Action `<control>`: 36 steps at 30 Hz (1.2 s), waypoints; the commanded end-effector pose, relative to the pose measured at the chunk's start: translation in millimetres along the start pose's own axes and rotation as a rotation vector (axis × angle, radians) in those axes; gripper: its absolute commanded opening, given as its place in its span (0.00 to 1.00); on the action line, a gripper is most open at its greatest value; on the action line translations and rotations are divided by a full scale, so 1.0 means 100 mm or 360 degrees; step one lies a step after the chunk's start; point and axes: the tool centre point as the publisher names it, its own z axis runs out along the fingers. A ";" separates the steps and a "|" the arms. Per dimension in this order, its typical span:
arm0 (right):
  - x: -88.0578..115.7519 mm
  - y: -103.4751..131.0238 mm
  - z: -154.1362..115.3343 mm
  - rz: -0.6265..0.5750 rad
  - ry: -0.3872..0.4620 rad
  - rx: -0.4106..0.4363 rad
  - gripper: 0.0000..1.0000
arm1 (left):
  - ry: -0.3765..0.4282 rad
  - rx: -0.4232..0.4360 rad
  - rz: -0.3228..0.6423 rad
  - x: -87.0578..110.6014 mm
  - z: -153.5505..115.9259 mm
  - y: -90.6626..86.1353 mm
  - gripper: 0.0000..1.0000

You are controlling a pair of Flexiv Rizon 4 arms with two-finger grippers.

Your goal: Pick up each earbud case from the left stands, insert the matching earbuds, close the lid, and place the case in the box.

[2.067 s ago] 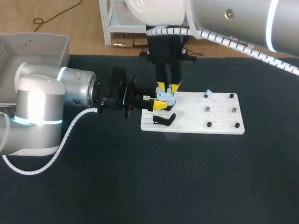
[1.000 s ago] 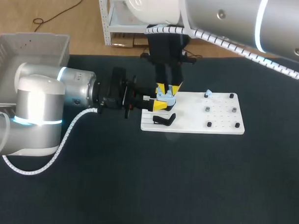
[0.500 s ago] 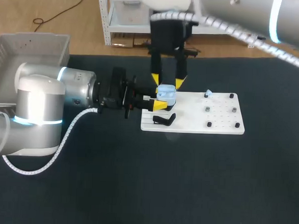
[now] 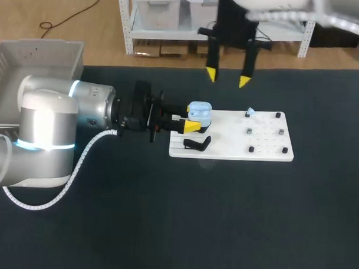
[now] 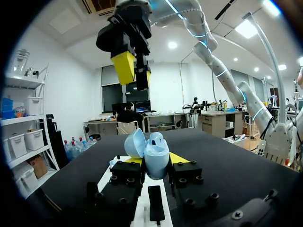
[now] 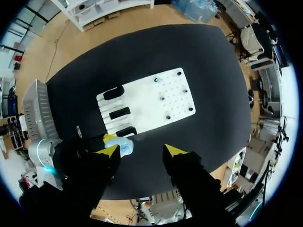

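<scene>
Head view: left gripper (image 4: 193,119) clamped on the pale-blue earbud case (image 4: 199,111) at the end of the white stand board (image 4: 262,143) on the dark bench (image 4: 224,218); right gripper (image 4: 227,78) spread wide, empty, raised beyond the case and well apart from it. Left wrist view: earbud case (image 5: 155,160) pinched between its own yellow tips, lid (image 5: 134,143) hinged open, right gripper (image 5: 131,70) hanging ahead and above. Right wrist view: right gripper (image 6: 143,150) wide with nothing between, earbud case (image 6: 125,145) far under it beside one tip, stand board (image 6: 151,101) ahead.

Left hand (image 4: 194,119) clamped, right hand (image 4: 227,78) spread.
</scene>
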 end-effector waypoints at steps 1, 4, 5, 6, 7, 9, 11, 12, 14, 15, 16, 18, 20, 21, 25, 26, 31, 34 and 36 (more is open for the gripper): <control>0.01 -0.42 0.14 -0.0150 -0.0277 -0.0774 0.49 | -0.0001 -0.0010 0.0004 0.00 0.00 -0.02 0.00; -0.10 -0.49 0.21 -0.0209 -0.0288 -0.0782 0.56 | -0.0001 -0.0010 0.0004 0.00 0.00 -0.02 0.00; -0.14 -0.50 0.24 -0.0218 -0.0283 -0.0779 0.64 | -0.0001 -0.0010 0.0004 0.00 0.00 -0.02 0.00; -0.17 -0.51 0.27 -0.0234 -0.0279 -0.0773 0.65 | -0.0001 -0.0010 0.0004 0.00 0.00 -0.02 0.00; -0.21 -0.52 0.30 -0.0245 -0.0274 -0.0760 0.67 | -0.0001 -0.0010 0.0004 0.00 0.00 -0.02 0.00; -0.28 -0.54 0.38 -0.0253 -0.0242 -0.0731 0.70 | -0.0001 -0.0010 0.0004 0.00 0.00 -0.02 0.00; -0.35 -0.55 0.48 -0.0269 -0.0218 -0.0691 0.71 | -0.0001 -0.0010 0.0004 0.00 0.00 -0.02 0.00; -0.39 -0.56 0.53 -0.0278 -0.0202 -0.0681 0.72 | -0.0001 -0.0010 0.0004 0.00 0.00 -0.02 0.00; -0.44 -0.55 0.61 -0.0304 -0.0176 -0.0648 0.71 | -0.0001 -0.0010 0.0004 0.00 0.00 -0.02 0.00; -0.47 -0.55 0.65 -0.0318 -0.0170 -0.0632 0.71 | -0.0001 -0.0010 0.0004 0.00 0.00 -0.02 0.00; -0.49 -0.54 0.69 -0.0334 -0.0159 -0.0618 0.70 | -0.0001 -0.0010 0.0004 0.00 0.00 -0.02 0.00; -0.55 -0.53 0.76 -0.0369 -0.0165 -0.0573 0.71 | -0.0001 -0.0010 0.0004 0.00 0.00 -0.02 0.00; -0.60 -0.52 0.84 -0.0393 -0.0160 -0.0523 0.74 | -0.0001 -0.0010 0.0004 0.00 0.00 -0.02 0.00; -0.63 -0.52 0.88 -0.0394 -0.0158 -0.0500 0.74 | -0.0001 -0.0010 0.0004 0.00 0.00 -0.02 0.00; -0.77 -0.53 1.02 -0.0377 -0.0131 -0.0419 0.79 | -0.0001 -0.0010 0.0004 0.00 0.00 -0.02 0.00; -0.80 -0.53 1.04 -0.0361 -0.0129 -0.0403 0.79 | -0.0001 -0.0010 0.0004 0.00 0.00 -0.02 0.00; -0.92 -0.56 1.14 -0.0341 -0.0114 -0.0361 0.71 | -0.0001 -0.0010 0.0004 0.00 0.00 -0.02 0.00; -0.99 -0.57 1.20 -0.0329 -0.0113 -0.0345 0.64 | -0.0001 -0.0010 0.0004 0.00 0.00 -0.02 0.00; -1.01 -0.58 1.24 -0.0324 -0.0115 -0.0336 0.58 | -0.0001 -0.0010 0.0004 0.00 0.00 -0.02 0.00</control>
